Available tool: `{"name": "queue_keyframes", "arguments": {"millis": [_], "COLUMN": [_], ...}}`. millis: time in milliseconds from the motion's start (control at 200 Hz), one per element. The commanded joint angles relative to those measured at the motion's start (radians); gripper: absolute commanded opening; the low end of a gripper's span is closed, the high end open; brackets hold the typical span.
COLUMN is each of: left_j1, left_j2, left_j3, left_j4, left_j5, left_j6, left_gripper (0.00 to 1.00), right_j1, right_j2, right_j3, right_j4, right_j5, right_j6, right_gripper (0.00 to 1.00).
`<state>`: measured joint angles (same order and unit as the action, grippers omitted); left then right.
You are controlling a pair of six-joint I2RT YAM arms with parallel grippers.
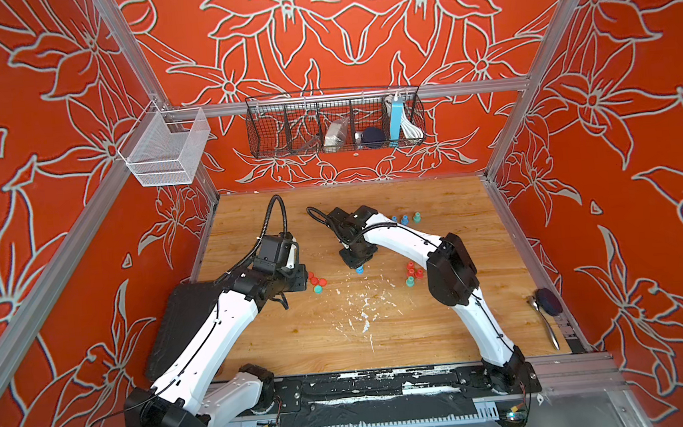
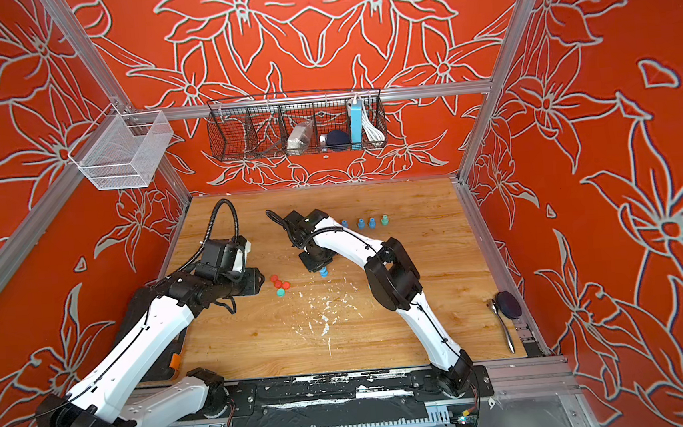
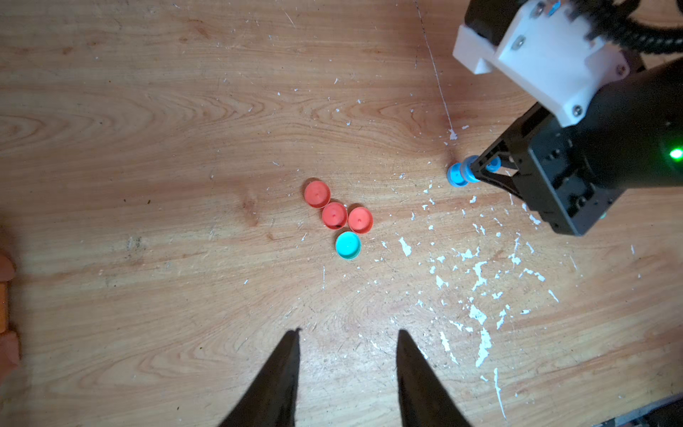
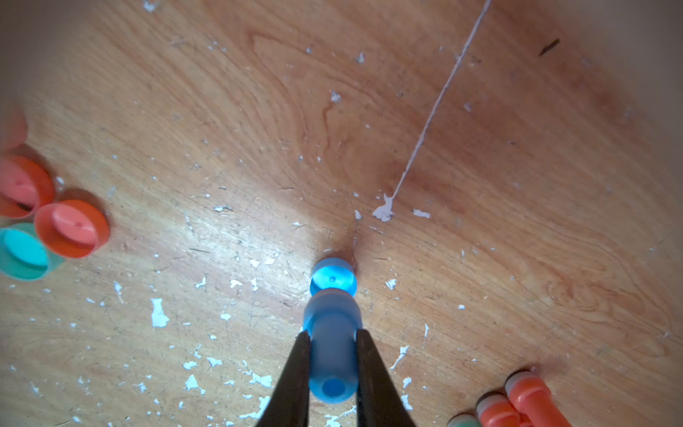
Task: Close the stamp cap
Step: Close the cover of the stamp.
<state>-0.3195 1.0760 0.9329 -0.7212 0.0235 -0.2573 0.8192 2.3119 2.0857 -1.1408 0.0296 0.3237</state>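
Observation:
My right gripper [image 4: 330, 334] is shut on a blue stamp [image 4: 330, 355] and holds it by the body near the middle of the table. The stamp's lower end meets a blue cap [image 4: 332, 279] that lies open side up on the wood. I cannot tell whether the end sits inside the cap. In both top views the stamp [image 1: 359, 270] shows just under the right gripper [image 2: 322, 266]. My left gripper [image 3: 348, 332] is open with nothing between its fingers. It hangs left of the stamp, short of the loose caps.
Three red caps [image 3: 334, 215] and a teal cap [image 3: 347, 245] lie clustered between the grippers. Red and teal stamps [image 1: 413, 273] lie right of centre, and blue and green ones [image 1: 405, 219] stand at the back. A spoon [image 1: 544, 323] lies by the right edge and a black mat [image 1: 181, 319] on the left.

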Motion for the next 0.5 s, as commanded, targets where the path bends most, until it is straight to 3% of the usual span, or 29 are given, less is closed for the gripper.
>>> {"name": "queue_keyframes", "arguments": {"millis": [0, 495], "left_j1": [0.008, 0.008], "left_j2": [-0.007, -0.008], "left_j3": [-0.004, -0.005], "left_j4": [-0.006, -0.007], "left_j5": [0.001, -0.002], "left_j6": [0.017, 0.017], "left_gripper": [0.44, 0.44], "right_j1": [0.005, 0.0], "right_j2": [0.011, 0.039], "right_j3": [0.024, 0.023], "right_j4": [-0.012, 0.003], "right_j5": [-0.007, 0.005], "right_j6": [0.015, 0.011], "right_gripper": [0.13, 0.13]}}
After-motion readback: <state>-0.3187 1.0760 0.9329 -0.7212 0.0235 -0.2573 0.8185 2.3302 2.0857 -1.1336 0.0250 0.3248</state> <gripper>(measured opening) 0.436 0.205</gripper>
